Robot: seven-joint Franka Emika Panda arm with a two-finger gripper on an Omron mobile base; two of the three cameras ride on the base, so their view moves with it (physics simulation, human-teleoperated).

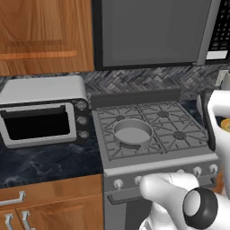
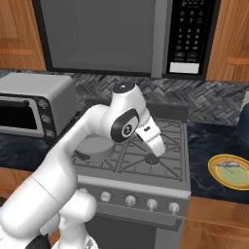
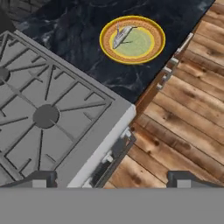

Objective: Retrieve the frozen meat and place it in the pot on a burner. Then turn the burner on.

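The grey pot (image 1: 132, 133) stands on the stove's front left burner, whose grate (image 1: 111, 152) shows around it; in the right base view the pot (image 2: 95, 148) is partly behind my arm. The frozen meat (image 3: 121, 36), a thin pale piece, lies on a yellow-rimmed plate (image 3: 105, 43) on the dark counter right of the stove, also seen as the meat (image 2: 228, 165) on the plate (image 2: 214, 175). My gripper (image 3: 113, 181) hangs open over the stove's front right corner, nothing between its fingertips (image 3: 43, 179), well short of the plate.
Below the hand lies the front right burner (image 3: 45, 116). A row of knobs (image 2: 130, 200) runs along the stove front. A toaster oven (image 1: 42, 117) sits on the left counter, a microwave (image 2: 121, 36) hangs above, and a blue object (image 2: 243, 126) stands behind the plate.
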